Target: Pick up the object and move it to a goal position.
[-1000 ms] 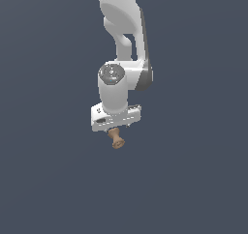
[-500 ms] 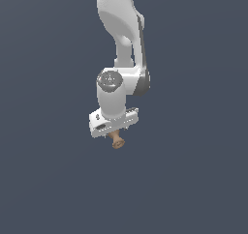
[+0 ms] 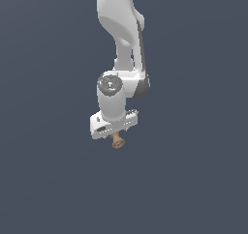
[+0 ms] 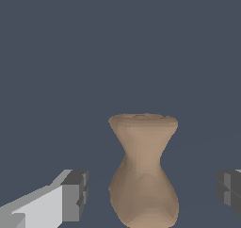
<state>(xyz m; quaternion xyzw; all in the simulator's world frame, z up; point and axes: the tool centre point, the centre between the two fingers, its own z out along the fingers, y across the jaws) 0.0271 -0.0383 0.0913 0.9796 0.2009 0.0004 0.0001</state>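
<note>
The white arm has barely shifted since a moment ago. Its white gripper (image 3: 115, 135) hangs spread open, dark pads (image 4: 75, 194) clear of the small tan-brown spool-shaped object (image 4: 143, 168) standing between them.

White Panda arm (image 3: 121, 30) comes down from the top of the exterior view, upper link angled slightly, then a narrower link dropping to the wrist joint (image 3: 112, 85) with its round grey cap facing the camera. Below the wrist, the hand body sits tilted, lower toward the exterior view's left. Gripper (image 3: 116, 140) points down, directly under the wrist. In the wrist view the two fingers (image 4: 70, 196) stand wide apart, grey pads facing inward, each with clear space on its inner side; jaws spread, not closed on anything.
</note>
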